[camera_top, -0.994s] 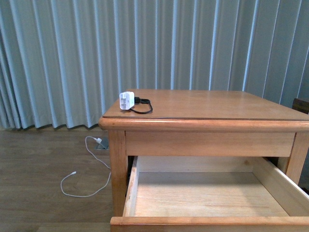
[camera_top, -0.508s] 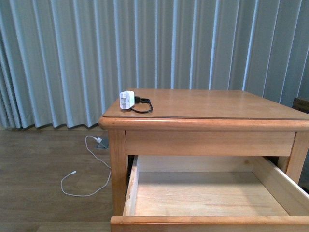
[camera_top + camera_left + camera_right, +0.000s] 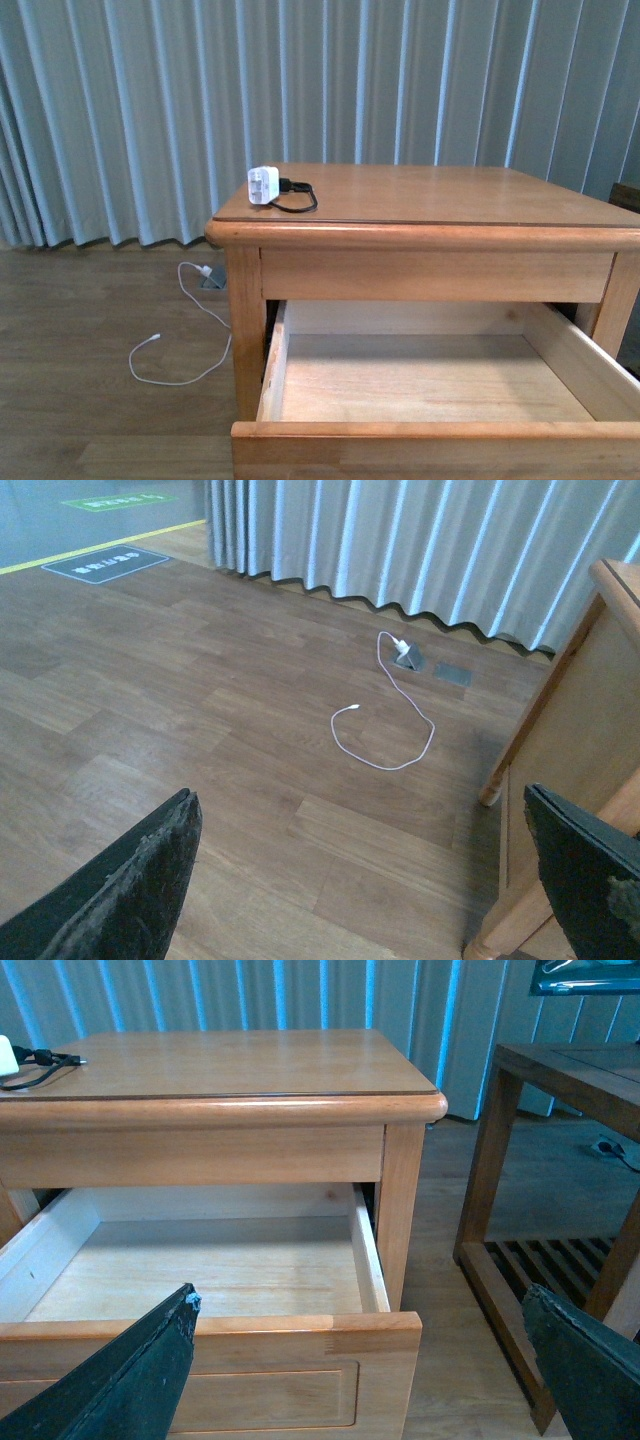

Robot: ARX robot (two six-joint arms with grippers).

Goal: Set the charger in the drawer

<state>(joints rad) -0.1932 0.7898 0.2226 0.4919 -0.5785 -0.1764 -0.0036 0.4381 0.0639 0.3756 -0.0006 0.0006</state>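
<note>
Only your viewpoint shifts slightly; charger (image 3: 264, 186) untouched on nightstand (image 3: 450, 200), drawer (image 3: 430, 385) open, left claw (image 3: 360, 880) and right claw (image 3: 355, 1370) wide, empty

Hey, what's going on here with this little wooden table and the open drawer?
A two-armed robot is meant to put the charger into the drawer of this nightstand. The drawer is pulled open, with nothing visible inside. The charger sits on top, near the left edge, untouched. The left pincer and right pincer are both open and empty; the right one hangs in front of the drawer, the left over the floor beside the nightstand.
</note>
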